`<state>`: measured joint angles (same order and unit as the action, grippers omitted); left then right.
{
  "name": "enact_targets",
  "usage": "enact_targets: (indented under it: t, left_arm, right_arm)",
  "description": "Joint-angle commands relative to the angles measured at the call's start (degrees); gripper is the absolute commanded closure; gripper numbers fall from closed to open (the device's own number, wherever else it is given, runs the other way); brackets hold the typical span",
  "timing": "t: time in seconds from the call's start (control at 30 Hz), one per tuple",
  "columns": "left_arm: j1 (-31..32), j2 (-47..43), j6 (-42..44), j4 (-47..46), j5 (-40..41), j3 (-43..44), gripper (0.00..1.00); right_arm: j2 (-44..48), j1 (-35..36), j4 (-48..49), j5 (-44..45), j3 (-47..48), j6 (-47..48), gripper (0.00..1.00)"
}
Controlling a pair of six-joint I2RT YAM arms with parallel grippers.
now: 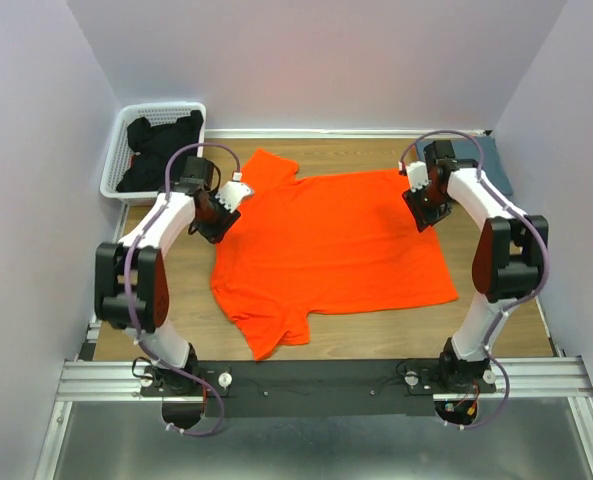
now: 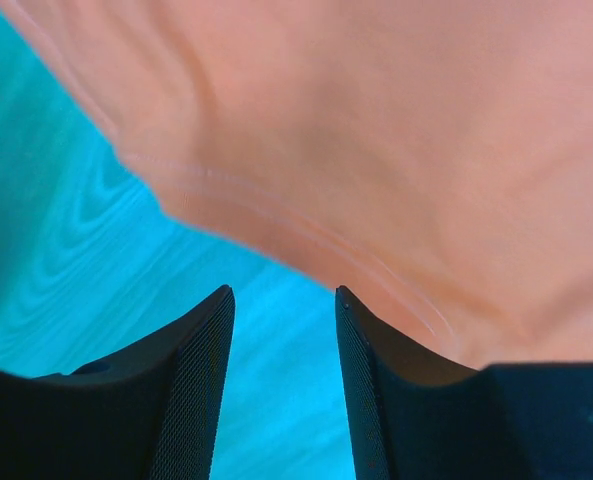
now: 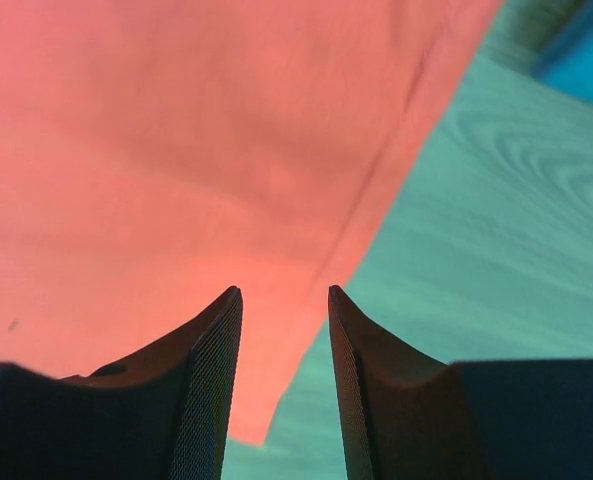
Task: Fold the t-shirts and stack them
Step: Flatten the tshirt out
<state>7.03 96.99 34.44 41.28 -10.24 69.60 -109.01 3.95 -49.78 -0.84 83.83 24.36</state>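
Lying opened out and flat across the middle of the wooden surface (image 1: 396,330), the orange t-shirt (image 1: 336,245) is presenting its neck and both sleeves toward the left arm's side and its hem toward the right. The left hand (image 1: 228,203) is hanging over the far shoulder, just beside the far sleeve. Its fingers (image 2: 191,380) are standing moderately apart with bare wood between them and a stitched orange edge just ahead, and they are gripping nothing. The right hand (image 1: 422,196) is hovering at the far hem corner. Its fingers (image 3: 201,380) are likewise parted, the shirt's edge is running beneath the gap, and no cloth is being pinched. A slate blue-grey t-shirt (image 1: 494,160) is lying at the far right corner, partly hidden by the right arm. A white basket (image 1: 116,180) holding dark cloth (image 1: 156,145) is sitting at the far left. In this inspector's judgement, the arms are preparing to take the far edge at both ends for a first fold toward the near side. Doing it well is going to mean lowering each hand until one finger is sliding under the edge, and closing on a single layer near the seam. Both ends then need lifting together and level, so that the cloth is neither bunching nor dragging the near half out of square.
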Motion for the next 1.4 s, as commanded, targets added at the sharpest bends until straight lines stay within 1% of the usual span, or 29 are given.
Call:
enact_targets:
  t: [0.0,0.1,0.2,0.37,0.57,0.7,0.77,0.87,0.9,0.93,1.0,1.03,1.07,1.1,1.13,1.17,1.2,1.23,1.27,1.3,1.33,1.37]
  left_arm:
    - [1.6,-8.9,5.8,8.9,-6.1,0.3,0.47]
    - [3.7,-13.0,9.1,11.6,-4.2,-5.7,0.47]
    - [4.4,-14.3,9.0,9.9,-2.2,-9.6,0.48]
    - [4.6,-11.8,7.1,5.8,-2.0,-12.1,0.51]
    - [4.5,-10.4,7.5,2.2,2.5,-20.0,0.53]
    - [4.4,-12.0,8.1,2.3,3.8,-24.5,0.54]
    - [4.0,-13.3,8.5,3.5,4.2,-25.0,0.55]
    - [3.8,-14.6,9.0,4.9,4.6,-25.3,0.56]
    - [3.9,-15.0,9.1,5.3,4.7,-25.0,0.56]
    - [3.8,-15.2,9.4,5.9,4.4,-24.3,0.56]
    - [3.9,-15.8,9.7,8.0,3.6,-20.1,0.55]
    - [3.8,-15.5,9.6,9.6,2.2,-15.1,0.52]
    - [3.9,-15.3,9.6,10.7,0.8,-12.0,0.51]
    - [3.9,-14.6,9.4,11.4,-0.8,-8.7,0.49]
    - [3.9,-13.8,9.0,12.2,-3.5,-1.7,0.48]
    - [3.9,-11.6,8.6,12.9,-5.2,1.8,0.46]
    - [3.9,-10.3,8.0,13.2,-6.8,5.2,0.45]
    - [3.9,-7.6,6.9,12.1,-8.7,11.0,0.43]
    - [3.9,-6.1,5.9,11.4,-9.7,14.0,0.42]
    - [3.8,-2.9,3.6,10.7,-11.3,19.3,0.42]
    - [3.9,-1.6,2.1,8.1,-11.7,21.6,0.41]
    - [3.9,-0.1,0.7,6.4,-12.0,23.5,0.41]
  right_arm:
    - [7.5,-0.3,-5.8,-2.2,-3.3,2.6,0.53]
    - [9.3,-0.3,-7.0,-1.4,-8.1,4.3,0.56]
    - [9.3,-0.2,-7.1,-0.9,-11.8,5.3,0.58]
    - [7.2,-0.2,-5.2,-2.0,-14.6,4.7,0.59]
    - [6.8,-0.3,-1.6,0.2,-21.8,5.3,0.60]
    - [9.8,-0.3,-0.7,-0.6,-27.3,5.3,0.60]
    - [11.4,-0.1,-1.0,-1.1,-29.9,5.4,0.60]
    - [14.5,-0.1,-2.6,-2.4,-30.6,5.6,0.60]
    - [15.4,-0.1,-4.7,-4.6,-29.9,5.7,0.59]
    - [16.1,-0.2,-6.0,-6.2,-28.9,5.8,0.59]
    - [18.1,-0.2,-9.6,-11.2,-23.5,5.4,0.52]
    - [18.8,-0.2,-10.1,-12.0,-20.8,4.6,0.50]
    - [18.8,-0.3,-10.3,-12.7,-18.5,4.0,0.47]
    - [18.5,-0.3,-10.3,-12.8,-12.9,3.3,0.45]
    - [17.7,-0.5,-10.1,-12.6,-10.1,3.1,0.44]
    - [15.2,-1.1,-9.6,-12.3,-7.2,2.6,0.42]
    - [13.0,-1.6,-9.5,-12.4,-0.6,1.8,0.42]
    - [10.9,-1.8,-9.3,-12.3,2.6,1.3,0.42]
    - [6.2,-2.1,-8.9,-12.0,6.4,0.6,0.43]
    - [3.8,-2.3,-8.8,-11.0,12.8,-0.6,0.44]
    - [1.5,-2.4,-8.5,-10.7,16.4,-1.2,0.47]
    - [-1.2,-2.4,-8.0,-10.2,19.4,-1.9,0.47]
